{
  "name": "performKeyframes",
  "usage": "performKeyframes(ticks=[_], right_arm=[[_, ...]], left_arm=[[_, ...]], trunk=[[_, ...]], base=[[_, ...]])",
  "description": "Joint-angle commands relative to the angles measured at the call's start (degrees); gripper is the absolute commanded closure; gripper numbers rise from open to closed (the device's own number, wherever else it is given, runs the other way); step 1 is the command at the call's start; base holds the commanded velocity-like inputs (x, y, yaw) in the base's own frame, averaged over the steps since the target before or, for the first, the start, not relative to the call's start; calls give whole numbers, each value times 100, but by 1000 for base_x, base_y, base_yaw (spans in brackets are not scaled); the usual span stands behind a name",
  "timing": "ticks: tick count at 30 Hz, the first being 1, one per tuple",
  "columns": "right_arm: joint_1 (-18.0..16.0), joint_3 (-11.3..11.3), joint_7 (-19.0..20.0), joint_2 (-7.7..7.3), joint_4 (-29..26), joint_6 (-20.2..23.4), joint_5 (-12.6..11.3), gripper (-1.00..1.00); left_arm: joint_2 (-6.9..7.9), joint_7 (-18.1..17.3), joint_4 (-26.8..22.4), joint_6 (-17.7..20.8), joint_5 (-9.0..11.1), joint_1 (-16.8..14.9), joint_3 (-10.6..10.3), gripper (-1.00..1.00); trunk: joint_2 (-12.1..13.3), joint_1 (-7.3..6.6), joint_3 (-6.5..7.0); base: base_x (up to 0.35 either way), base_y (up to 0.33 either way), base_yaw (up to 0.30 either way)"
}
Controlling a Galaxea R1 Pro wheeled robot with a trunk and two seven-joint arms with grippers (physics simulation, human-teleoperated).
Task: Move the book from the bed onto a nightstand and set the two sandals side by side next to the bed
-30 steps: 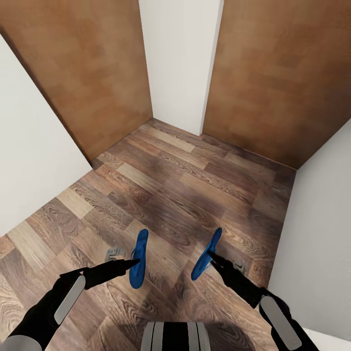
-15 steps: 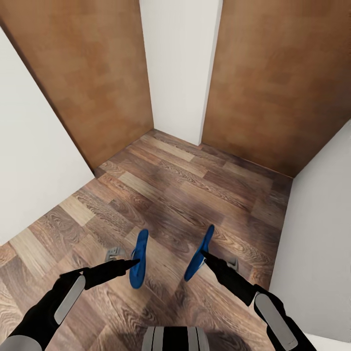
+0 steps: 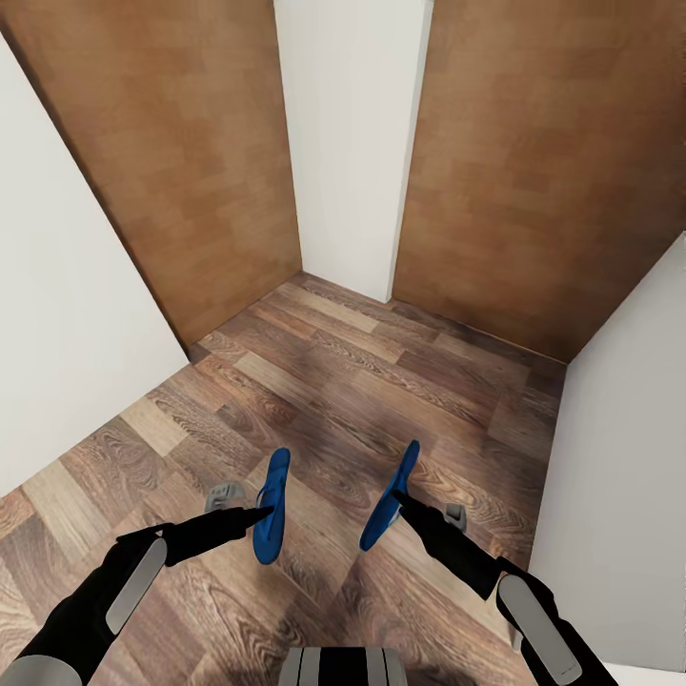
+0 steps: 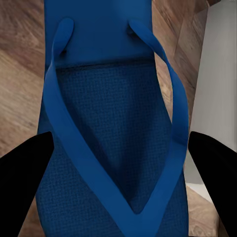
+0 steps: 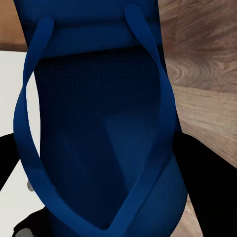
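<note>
I hold one bright blue sandal in each hand above the wood-plank floor. My left gripper (image 3: 263, 515) is shut on the left sandal (image 3: 272, 507), which stands on edge. My right gripper (image 3: 398, 498) is shut on the right sandal (image 3: 391, 495), also on edge. Up close, the left sandal (image 4: 116, 133) lies between my two black fingers (image 4: 22, 182), straps toward the camera. The right sandal (image 5: 101, 128) fills its wrist view the same way. The book, the bed and the nightstand are out of view.
Two brown wooden doors (image 3: 181, 162) (image 3: 543, 171) stand ahead, with a white wall section (image 3: 353, 133) between them. White walls (image 3: 67, 314) (image 3: 619, 457) close in on both sides. The open floor (image 3: 353, 381) is a narrow corner.
The view has shifted slightly, with doors and floor sliding in the picture. My right gripper and its sandal moved a little left. The left gripper holds as before.
</note>
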Motion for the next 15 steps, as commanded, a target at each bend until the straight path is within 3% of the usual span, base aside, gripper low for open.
performKeyframes(ticks=[1, 15], right_arm=[[-1, 6, -2, -5, -1, 33, -43, 100], [0, 6, -22, 39, -1, -6, -36, 100]], left_arm=[[5, 11, -2, 42, 45, -2, -10, 100], [5, 7, -2, 45, 45, -2, -11, 100]], trunk=[[0, -3, 19], [19, -39, 329]], base=[[0, 0, 0], [0, 0, 0]])
